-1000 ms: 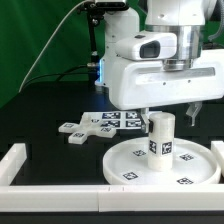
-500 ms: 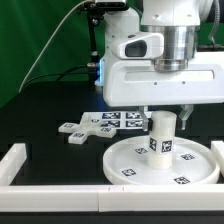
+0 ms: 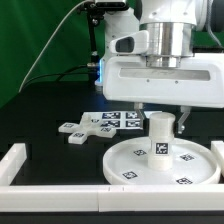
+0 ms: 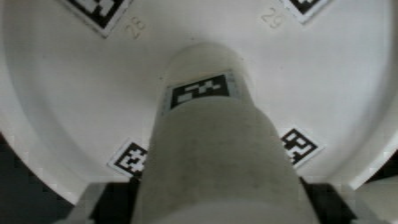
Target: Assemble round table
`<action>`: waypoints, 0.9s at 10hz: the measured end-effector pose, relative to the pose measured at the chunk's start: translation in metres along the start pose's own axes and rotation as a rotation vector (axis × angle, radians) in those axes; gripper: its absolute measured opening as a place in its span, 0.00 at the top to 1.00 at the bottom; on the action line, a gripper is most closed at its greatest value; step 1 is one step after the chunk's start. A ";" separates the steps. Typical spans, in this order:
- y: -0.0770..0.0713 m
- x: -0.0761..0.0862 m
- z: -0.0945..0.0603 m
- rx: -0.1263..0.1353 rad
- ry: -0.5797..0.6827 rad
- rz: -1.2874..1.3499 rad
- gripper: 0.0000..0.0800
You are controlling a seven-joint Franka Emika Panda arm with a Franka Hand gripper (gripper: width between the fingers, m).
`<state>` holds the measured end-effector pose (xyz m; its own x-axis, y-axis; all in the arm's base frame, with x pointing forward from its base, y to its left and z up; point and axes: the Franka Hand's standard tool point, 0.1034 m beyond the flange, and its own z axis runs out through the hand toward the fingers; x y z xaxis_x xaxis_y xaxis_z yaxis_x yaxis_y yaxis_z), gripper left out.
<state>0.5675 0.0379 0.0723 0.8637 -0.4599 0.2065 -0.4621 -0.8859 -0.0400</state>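
The large white round disc (image 3: 128,160) lies flat on the black table at the front. The short thick cylinder leg (image 3: 160,138) stands upright on its middle. My gripper (image 3: 161,116) hangs right above the leg, closed on it, with one finger on each side of the leg's top. In the wrist view the leg (image 4: 217,130) runs up between my dark fingers (image 4: 111,203) with the tagged disc (image 4: 71,90) beneath it. The cross-shaped base (image 3: 84,129) lies loose on the table at the exterior view's left of the disc.
The marker board (image 3: 120,118) lies flat behind the disc. A white straight-edged border wall (image 3: 60,194) runs along the front and turns back at the exterior view's left (image 3: 14,160). A cable hangs at the back.
My gripper has turned and shifted slightly toward the exterior view's left, and more of the leg now shows below it. The leg has turned in place; the disc and base have not moved.
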 end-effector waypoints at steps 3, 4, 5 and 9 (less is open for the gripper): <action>0.004 -0.001 0.000 0.005 -0.040 0.279 0.49; 0.004 -0.001 0.000 0.004 -0.040 0.318 0.49; 0.004 -0.001 0.000 0.002 -0.042 0.377 0.49; 0.004 -0.003 0.001 -0.033 -0.111 0.879 0.49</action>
<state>0.5629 0.0361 0.0709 0.2067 -0.9782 0.0185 -0.9720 -0.2075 -0.1107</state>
